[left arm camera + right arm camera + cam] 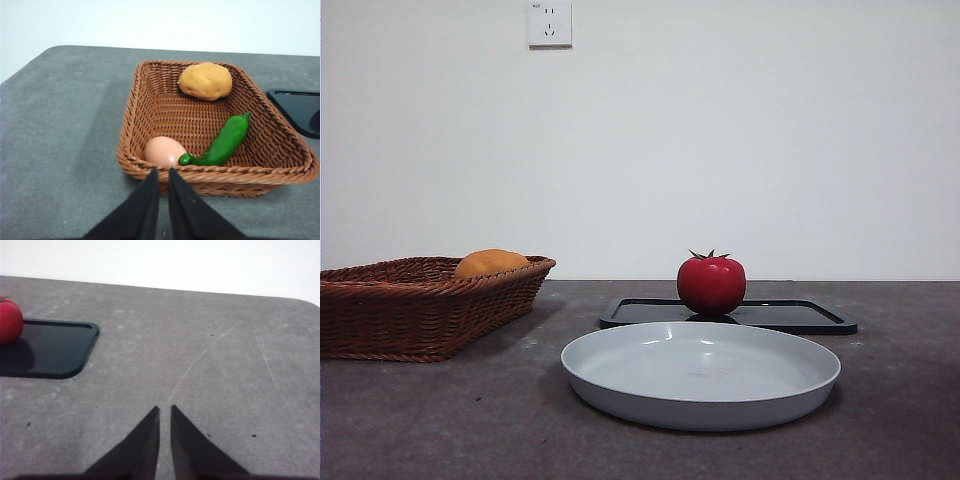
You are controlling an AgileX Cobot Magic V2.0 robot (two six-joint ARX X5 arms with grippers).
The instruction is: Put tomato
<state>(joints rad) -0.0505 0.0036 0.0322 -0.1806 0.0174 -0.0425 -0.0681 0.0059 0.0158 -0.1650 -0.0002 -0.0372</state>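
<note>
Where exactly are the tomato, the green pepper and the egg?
tomato [711,285], front view, middle of its red body.
green pepper [225,141], left wrist view, middle of its length.
egg [164,151], left wrist view, centre of shell.

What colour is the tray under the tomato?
Black; the tray under the tomato shows best in the front view.

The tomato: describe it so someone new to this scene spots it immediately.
Behind the grey plate lies a flat black tray; the tomato stands on it. It is glossy red with a green stem, unlike the dull orange-yellow fruit in the wicker basket.
</note>
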